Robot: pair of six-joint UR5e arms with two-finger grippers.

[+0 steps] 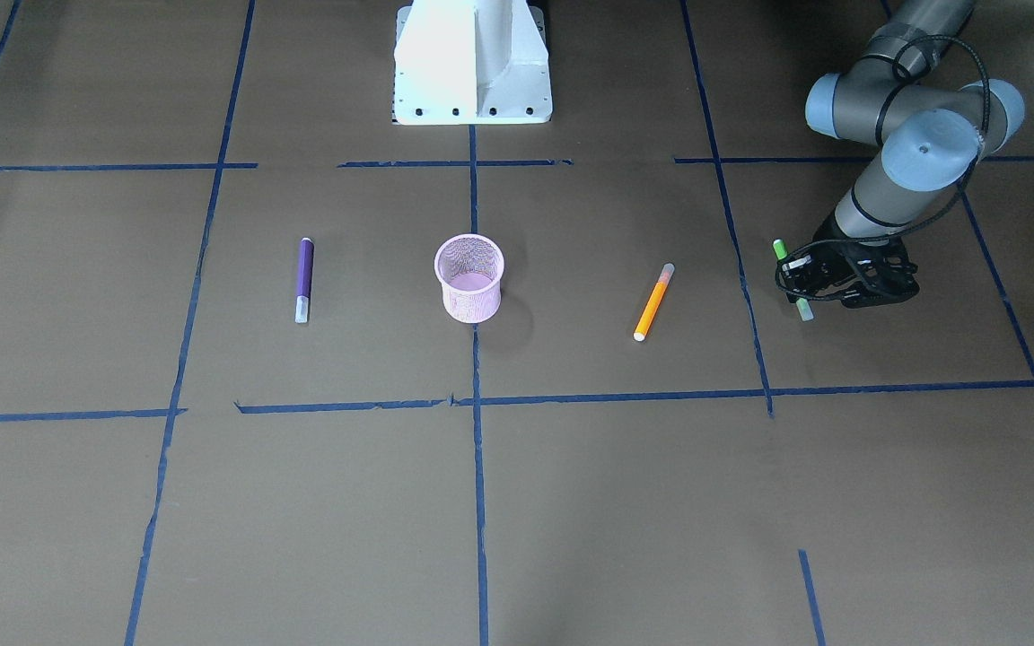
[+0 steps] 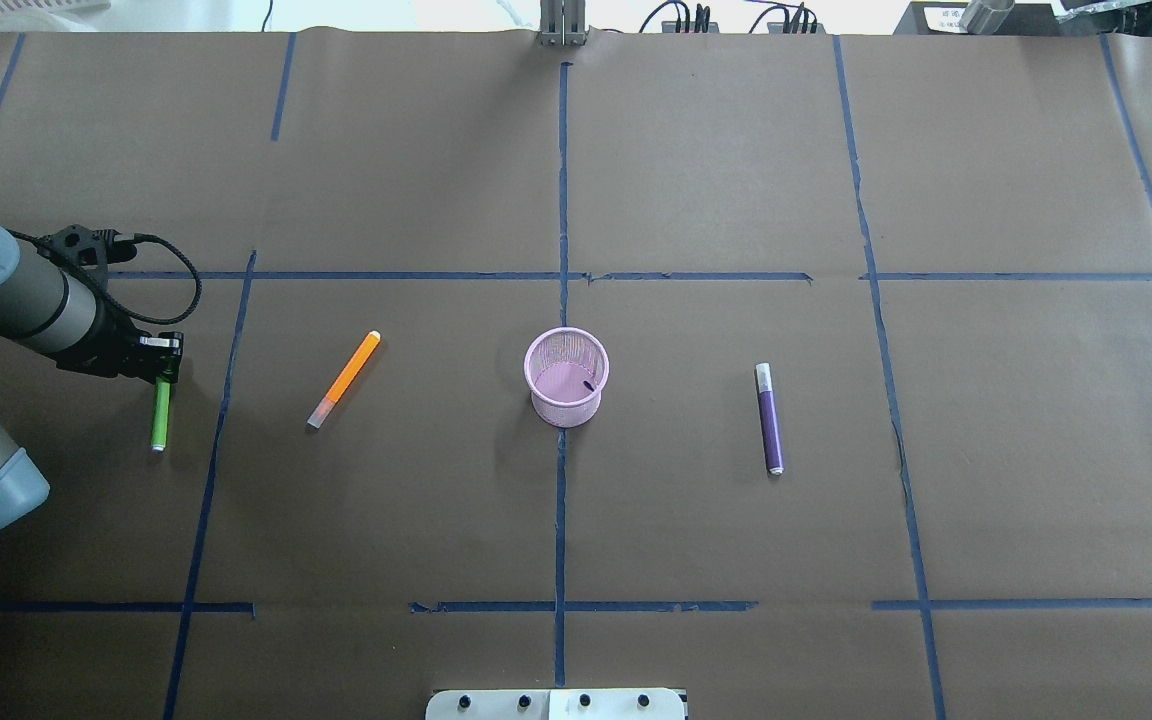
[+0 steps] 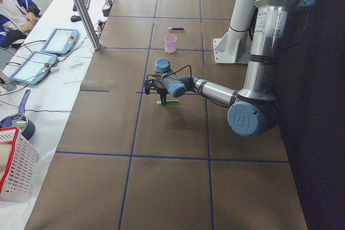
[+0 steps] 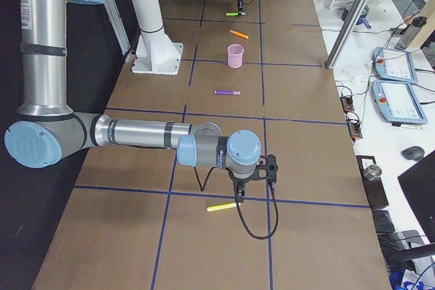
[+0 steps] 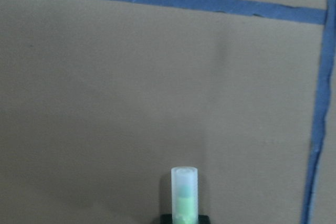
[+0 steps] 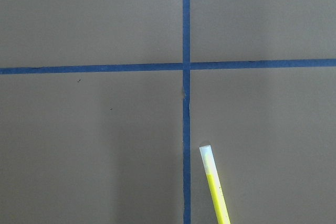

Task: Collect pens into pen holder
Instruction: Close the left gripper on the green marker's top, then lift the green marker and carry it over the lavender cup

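The pink mesh pen holder (image 1: 470, 301) stands upright at the table's middle and also shows in the overhead view (image 2: 566, 410). The purple pen (image 2: 769, 418) lies to its right and the orange pen (image 2: 344, 379) to its left, both flat on the paper. My left gripper (image 2: 166, 368) is shut on the green pen (image 2: 160, 415) near its pale cap (image 5: 184, 182); the pen is level, at or just above the table. My right gripper (image 4: 238, 193) shows only in the right side view, so I cannot tell whether it is open.
A yellow pen (image 6: 215, 190) lies below the right wrist, beside a blue tape crossing, far off to the robot's right (image 4: 221, 206). The white robot base (image 1: 472, 63) stands behind the cup. Teach pendants (image 3: 56, 40) and a basket (image 3: 16, 171) sit on the side bench.
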